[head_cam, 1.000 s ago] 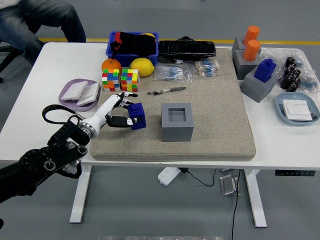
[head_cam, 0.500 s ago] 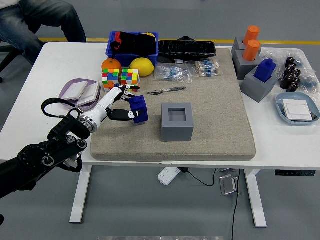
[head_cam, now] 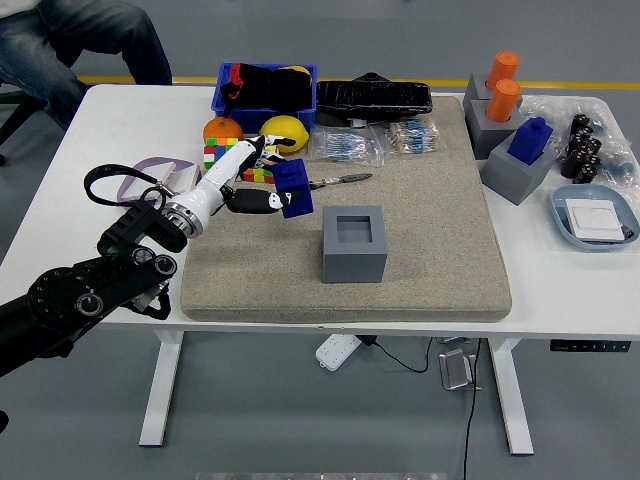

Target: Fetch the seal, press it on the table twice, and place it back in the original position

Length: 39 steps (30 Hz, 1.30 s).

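Lifted and carried up and to the right since the earlier frames, the blue seal (head_cam: 293,188) is now held clear of the beige mat (head_cam: 440,250), where a second ago it sat low, close to the mat's left part. It is gripped by the left hand (head_cam: 250,185), whose white fingers (head_cam: 262,203) are closed around its left side; the seal is tilted slightly. The right hand is not seen.

From near to far: the grey holder block (head_cam: 354,243) with its empty square recess stands on the mat, just right of and nearer than the held seal. Beyond the hand, the puzzle cubes (head_cam: 216,155) are partly hidden behind it, and a pen (head_cam: 340,181) lies just right of the seal. Farther back, a lemon (head_cam: 284,131) and a blue bin (head_cam: 262,88) are seen.

The rise is judged to mean that pressing is over or between strokes, and the seal may be heading to the holder's recess; which of these applies cannot be told.
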Motion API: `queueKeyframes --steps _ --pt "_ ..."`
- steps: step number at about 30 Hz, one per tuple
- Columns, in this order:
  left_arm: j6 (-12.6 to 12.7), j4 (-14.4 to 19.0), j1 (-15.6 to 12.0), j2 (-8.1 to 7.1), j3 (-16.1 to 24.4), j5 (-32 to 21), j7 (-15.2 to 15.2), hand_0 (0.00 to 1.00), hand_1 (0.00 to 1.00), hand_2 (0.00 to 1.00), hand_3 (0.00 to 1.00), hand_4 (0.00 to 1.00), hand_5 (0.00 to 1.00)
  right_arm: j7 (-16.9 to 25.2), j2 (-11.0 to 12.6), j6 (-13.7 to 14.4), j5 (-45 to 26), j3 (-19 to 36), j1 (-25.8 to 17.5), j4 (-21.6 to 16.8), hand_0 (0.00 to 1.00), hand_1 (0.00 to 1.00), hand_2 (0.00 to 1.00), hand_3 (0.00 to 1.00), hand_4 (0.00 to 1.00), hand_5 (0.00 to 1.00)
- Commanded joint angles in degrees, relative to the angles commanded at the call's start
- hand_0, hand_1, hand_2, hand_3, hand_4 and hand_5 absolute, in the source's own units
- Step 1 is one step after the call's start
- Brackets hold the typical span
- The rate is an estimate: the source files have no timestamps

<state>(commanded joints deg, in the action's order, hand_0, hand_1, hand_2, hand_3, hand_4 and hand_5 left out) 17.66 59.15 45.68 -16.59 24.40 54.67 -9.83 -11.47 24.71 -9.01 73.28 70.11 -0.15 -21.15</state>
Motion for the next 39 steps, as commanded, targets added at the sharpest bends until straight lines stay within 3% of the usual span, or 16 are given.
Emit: queueKeyframes --steps 5,11,24,39 --pt "-0.89 3.11 1.12 0.48 0.06 0.27 0.86 0.773 0.449 0.418 0.829 0.606 0.002 -0.03 -0.1 -0.02 0.07 0.23 -0.14 0.13 0.924 0.769 0.768 0.778 0.824 0.46" --pt "-1.26 4.4 2.29 1.64 -1.4 0.2 1.4 0.773 0.449 0.419 0.83 0.607 0.002 0.0 -0.26 -0.03 0.03 0.26 -0.18 0.07 0.924 0.769 0.768 0.778 0.824 0.459" --pt "-1.46 1.95 5.55 4.71 -6.13 -0.91 1.59 0.77 0.45 0.418 0.83 0.607 0.002 0.01 -0.17 -0.02 -0.03 0.36 0.05 0.12 0.924 0.769 0.769 0.778 0.824 0.46" --pt "-1.47 -0.31 6.69 5.84 -9.02 -2.2 1.4 0.771 0.45 0.42 0.83 0.61 0.002 0.01 -0.11 -0.03 -0.08 0.24 0.11 0.13 0.924 0.769 0.769 0.777 0.825 0.46"
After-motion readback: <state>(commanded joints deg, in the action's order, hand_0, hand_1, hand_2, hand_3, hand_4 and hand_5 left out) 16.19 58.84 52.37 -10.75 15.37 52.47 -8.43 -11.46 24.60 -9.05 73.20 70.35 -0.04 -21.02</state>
